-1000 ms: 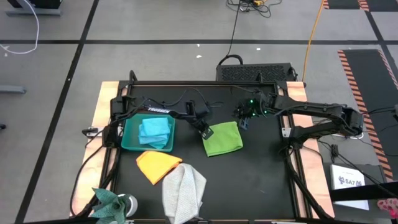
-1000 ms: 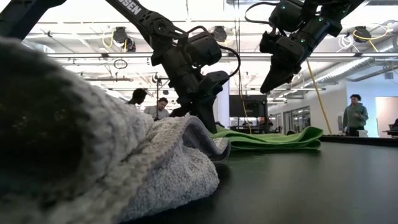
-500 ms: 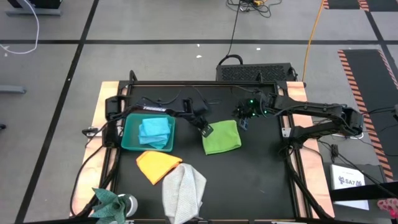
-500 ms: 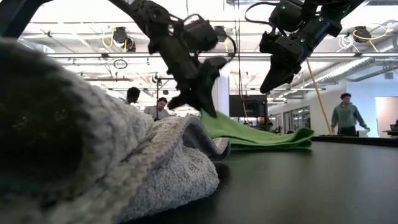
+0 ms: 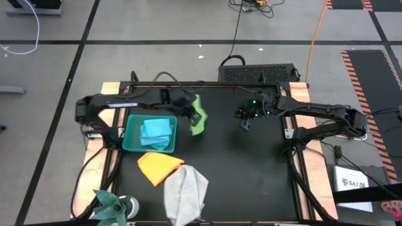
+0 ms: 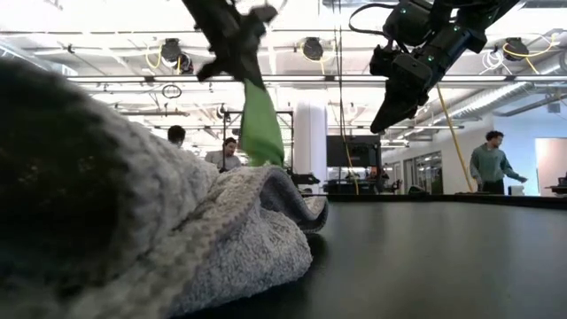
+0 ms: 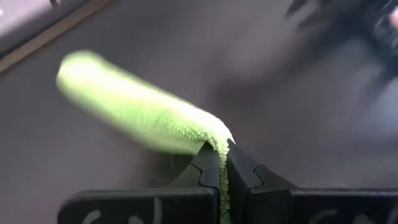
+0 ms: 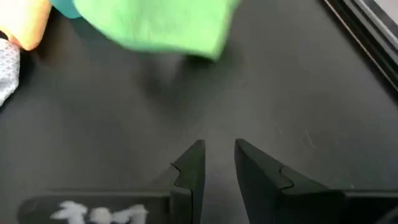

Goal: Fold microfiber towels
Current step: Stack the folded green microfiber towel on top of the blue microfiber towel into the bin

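Up goes the lime green towel (image 5: 197, 117), lifted off the bench (image 5: 251, 169). Your left claw (image 7: 222, 155) pinches its top edge, so it hangs long-ways down, just beside the teal bin (image 5: 132, 143). Your right claw (image 8: 216, 163) waits slightly open, well apart.

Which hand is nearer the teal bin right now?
Left. The left hand, holding the green towel, hangs just beside the bin. The right hand hovers farther off across the table.

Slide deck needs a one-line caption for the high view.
Left gripper lifts the folded lime green towel beside the teal bin; right gripper hovers.
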